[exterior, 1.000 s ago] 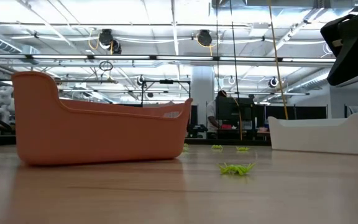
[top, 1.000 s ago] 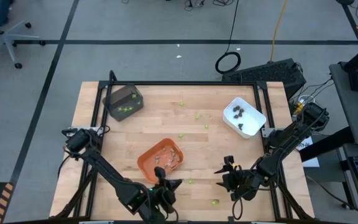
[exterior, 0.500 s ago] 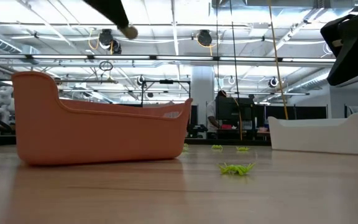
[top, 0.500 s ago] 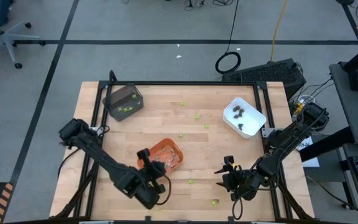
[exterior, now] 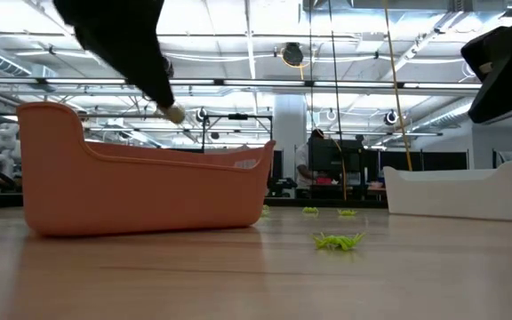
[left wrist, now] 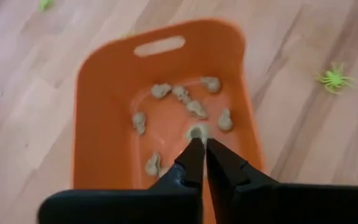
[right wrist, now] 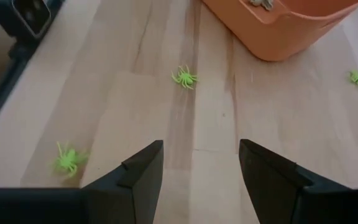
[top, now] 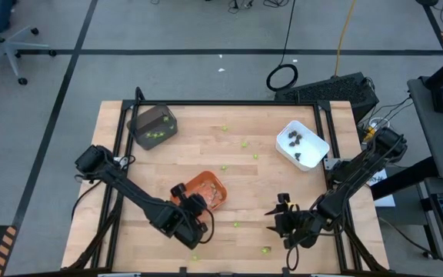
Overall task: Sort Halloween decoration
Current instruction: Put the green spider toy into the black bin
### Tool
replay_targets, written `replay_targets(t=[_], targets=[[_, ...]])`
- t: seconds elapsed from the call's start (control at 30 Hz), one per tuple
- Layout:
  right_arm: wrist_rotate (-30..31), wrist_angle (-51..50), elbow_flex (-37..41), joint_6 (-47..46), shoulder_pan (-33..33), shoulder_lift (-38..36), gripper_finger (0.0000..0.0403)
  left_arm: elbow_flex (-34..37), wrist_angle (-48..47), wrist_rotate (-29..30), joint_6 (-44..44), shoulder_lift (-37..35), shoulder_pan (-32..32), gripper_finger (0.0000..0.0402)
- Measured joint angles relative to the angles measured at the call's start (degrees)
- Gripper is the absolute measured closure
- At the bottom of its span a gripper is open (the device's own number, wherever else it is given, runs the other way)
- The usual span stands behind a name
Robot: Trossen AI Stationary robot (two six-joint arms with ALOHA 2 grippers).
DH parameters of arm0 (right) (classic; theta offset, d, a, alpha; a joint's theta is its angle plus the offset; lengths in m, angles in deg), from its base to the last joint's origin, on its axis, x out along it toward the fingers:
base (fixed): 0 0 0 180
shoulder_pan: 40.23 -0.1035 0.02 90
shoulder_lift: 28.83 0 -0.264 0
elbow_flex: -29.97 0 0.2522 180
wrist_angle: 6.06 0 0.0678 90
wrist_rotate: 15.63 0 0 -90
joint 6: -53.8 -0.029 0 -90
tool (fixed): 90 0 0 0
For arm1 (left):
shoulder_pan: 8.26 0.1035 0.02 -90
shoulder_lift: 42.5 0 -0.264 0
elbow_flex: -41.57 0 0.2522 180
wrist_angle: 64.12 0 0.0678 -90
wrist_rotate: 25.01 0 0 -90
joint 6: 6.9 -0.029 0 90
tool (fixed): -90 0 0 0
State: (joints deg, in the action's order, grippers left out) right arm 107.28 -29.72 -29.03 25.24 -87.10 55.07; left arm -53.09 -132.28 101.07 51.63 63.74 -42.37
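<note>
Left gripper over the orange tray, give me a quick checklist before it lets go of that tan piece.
1. Left gripper shut on the tan-grey piece: ok.
2. Gripper over the orange tray, not the bare table: ok in the left wrist view and the high view.
3. Tray holds matching tan-grey pieces only: ok, several lie on its floor.
4. Height of the piece above the tray floor: cannot tell.
5. Right gripper out of the way: ok, open over the table near lime-green spiders.
6. Tray flat on the table: ok in the low view.
</note>
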Motion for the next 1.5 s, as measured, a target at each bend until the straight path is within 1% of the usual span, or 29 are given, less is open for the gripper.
replay_targets(t=[0.1,0.27,0.37,0.53,0.57,0.7,0.8,0.93,1.1,1.27,1.37,1.43,1.5], targets=[[0.0,3.5,0.0,-0.3,0.0,1.4,0.0209,1.1,-0.1,0.0,2.5,0.0,0.0,0.0354],[0.0,12.2,0.0,7.0,0.4,5.0,0.0209,1.1,0.0,1.0,2.7,0.0,0.0,0.0293],[0.0,17.7,0.0,10.4,1.7,7.1,0.0209,-0.6,0.3,1.0,2.7,0.0,-0.2,0.0275],[-0.4,23.9,0.0,12.6,4.9,10.9,0.0209,-2.1,3.9,1.5,4.6,0.0,-2.9,0.0272],[-1.6,25.2,0.0,12.6,5.8,11.9,0.0209,-2.1,4.9,3.3,5.2,0.0,-3.7,0.0272],[-9.5,31.8,0.0,12.3,8.6,16.6,0.0209,-2.2,6.4,10.9,5.3,0.0,-6.2,0.0272],[-12.0,35.6,0.0,12.2,10.3,19.7,0.0209,-2.2,6.8,12.8,5.5,0.0,-7.7,0.0272],[-14.9,36.5,0.0,10.9,12.6,22.1,0.0209,-2.2,8.1,13.7,3.9,0.0,-8.6,0.0272],[-16.8,39.5,0.0,10.2,14.6,24.2,0.0209,-2.2,8.1,13.9,3.6,0.0,-8.2,0.0272],[-18.2,40.1,0.0,10.0,15.5,26.3,0.021,-2.2,8.5,13.9,3.7,0.0,-8.1,0.0272],[-18.0,40.5,-0.1,10.2,15.8,27.1,0.0226,-2.2,9.3,13.9,3.6,0.0,-8.1,0.0272],[-17.8,40.5,-0.1,10.3,15.9,27.2,0.025,-2.2,9.4,13.9,3.6,0.0,-8.1,0.0272],[-17.9,40.3,-0.1,10.6,16.1,27.3,0.0282,-2.2,9.4,13.9,3.6,0.0,-8.1,0.0272]])
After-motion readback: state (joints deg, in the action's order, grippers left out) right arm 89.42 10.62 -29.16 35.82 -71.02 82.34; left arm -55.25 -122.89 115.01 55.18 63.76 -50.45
